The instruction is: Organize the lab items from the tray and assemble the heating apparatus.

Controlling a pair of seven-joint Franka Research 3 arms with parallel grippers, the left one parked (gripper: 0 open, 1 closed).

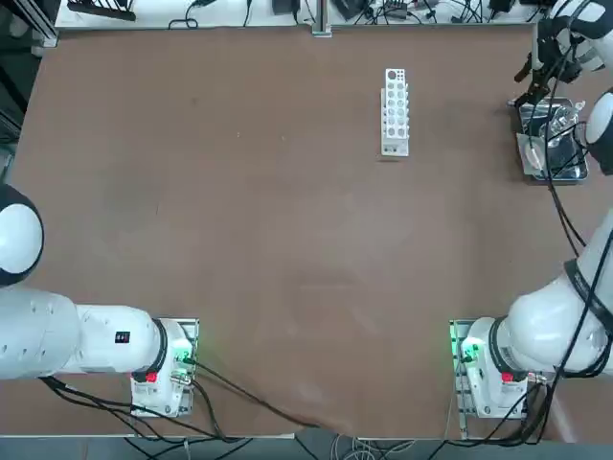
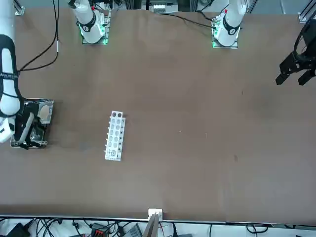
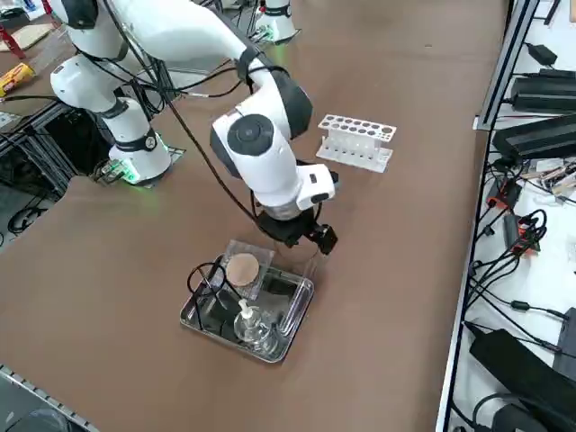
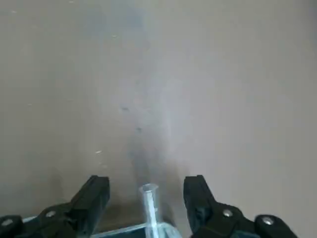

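Fingers (image 4: 146,196) spread, over tray (image 3: 292,321) end | burner (image 3: 249,327) partly hidden

The right arm (image 3: 171,36) is glossy white with rounded joints, a grey disc on one — black cables trail along it. Its base (image 1: 479,359) glows green. The right gripper (image 4: 147,198) has black fingers (image 4: 91,198), silver screws near their roots.
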